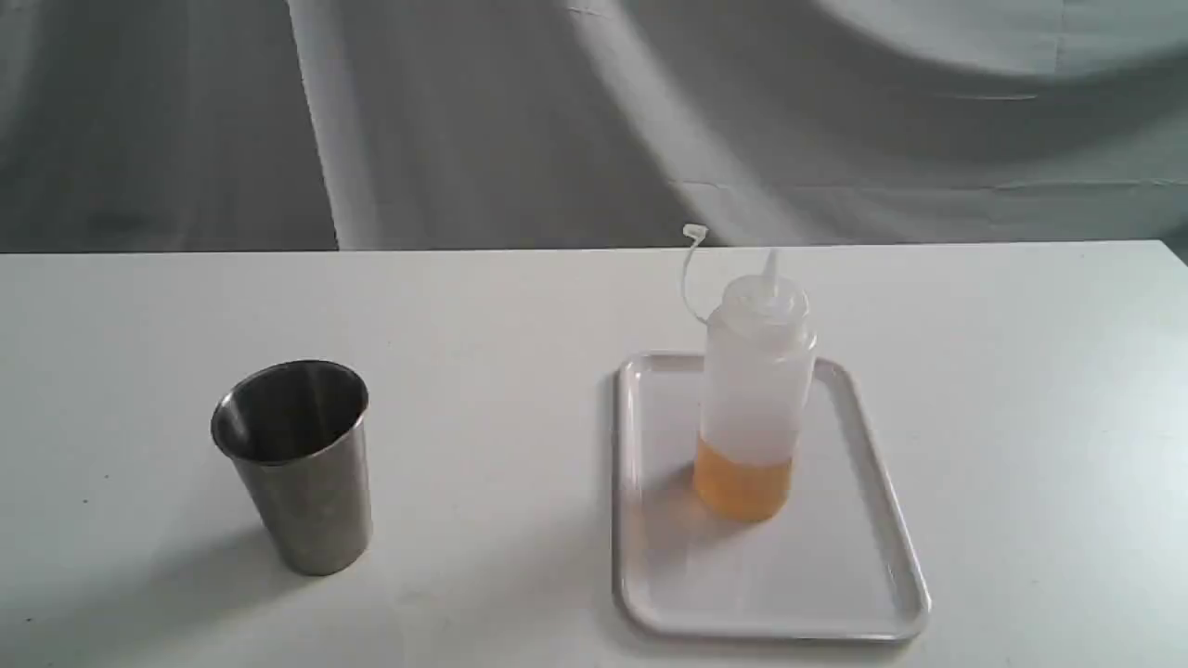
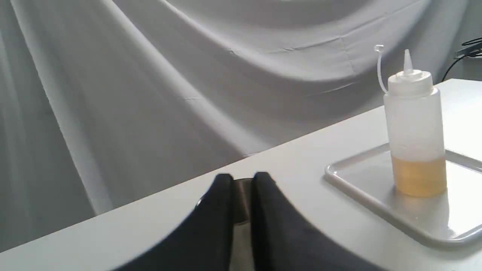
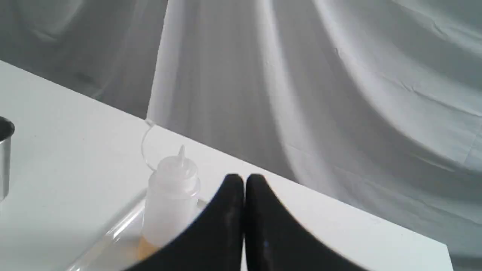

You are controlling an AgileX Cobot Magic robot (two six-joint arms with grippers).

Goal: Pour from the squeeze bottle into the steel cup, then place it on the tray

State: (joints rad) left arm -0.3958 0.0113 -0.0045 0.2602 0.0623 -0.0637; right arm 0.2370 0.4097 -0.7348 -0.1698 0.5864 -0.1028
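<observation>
The squeeze bottle point(image 1: 756, 390) stands upright on the white tray point(image 1: 798, 575), with amber liquid in its lowest part and its tethered cap point(image 1: 694, 232) hanging open off the nozzle. The steel cup point(image 1: 295, 464) stands upright on the table, far left of the tray. Neither gripper appears in the exterior view. In the left wrist view my left gripper point(image 2: 243, 180) has its jaws almost together and holds nothing; a sliver of the cup point(image 2: 242, 203) shows through the slit, with the bottle point(image 2: 414, 124) off to one side. My right gripper point(image 3: 244, 178) is shut and empty, high over the table.
A white table point(image 1: 520, 306) carries everything, its far edge running against a draped grey cloth backdrop point(image 1: 557, 121). The cup's edge point(image 3: 4, 158) shows at the border of the right wrist view. A dark cable point(image 2: 467, 49) sits beyond the table's corner.
</observation>
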